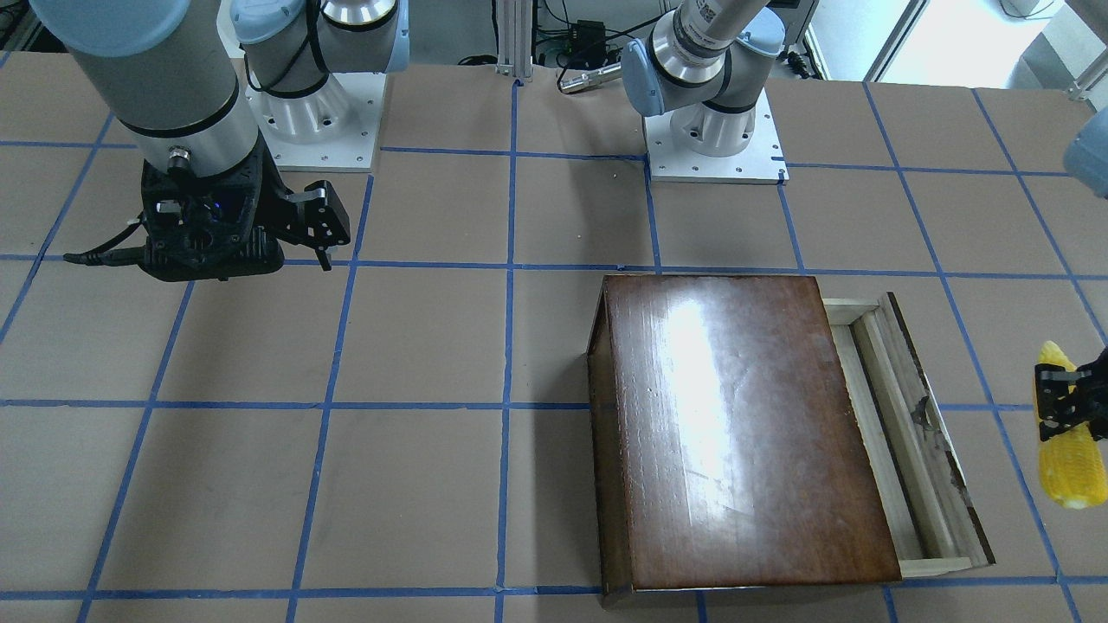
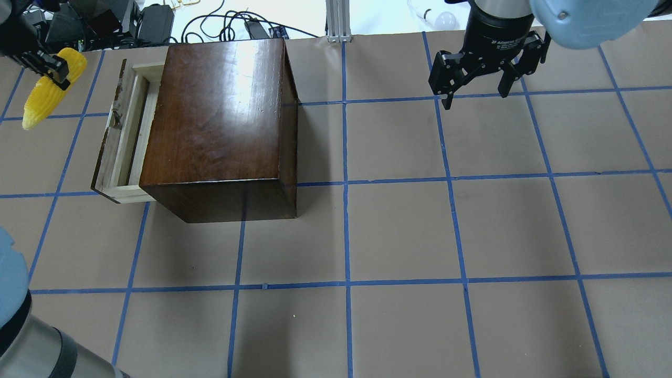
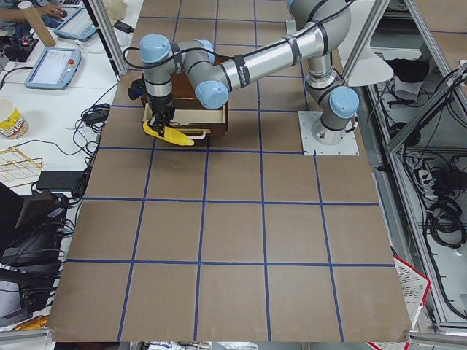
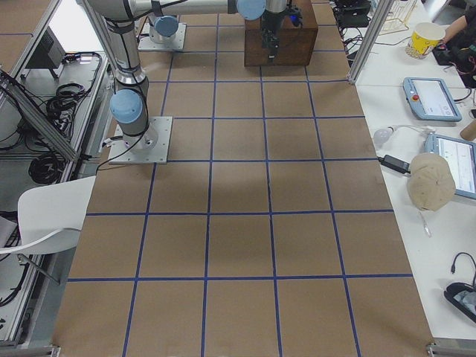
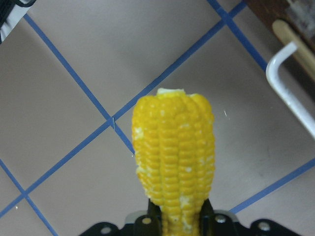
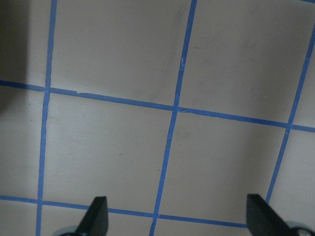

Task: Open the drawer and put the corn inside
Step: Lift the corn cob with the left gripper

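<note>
The drawer [image 2: 122,142] of pale wood stands pulled out of the glossy dark-brown box [image 2: 220,115]; it also shows in the front view [image 1: 900,433], and the part I can see holds nothing. My left gripper [image 2: 50,71] is shut on the yellow corn [image 2: 44,97] and holds it in the air beyond the drawer's front panel, apart from it. The corn also shows at the front view's right edge [image 1: 1072,463] and in the left wrist view [image 5: 174,162], pointing away over the table. My right gripper [image 2: 476,100] is open and empty, far from the box.
The brown table [image 2: 399,231] carries a grid of blue tape lines. The arm bases [image 1: 714,130] stand at the robot's side. Cables and power bricks [image 2: 131,21] lie beyond the table edge behind the box. The right wrist view shows only bare table [image 6: 172,73].
</note>
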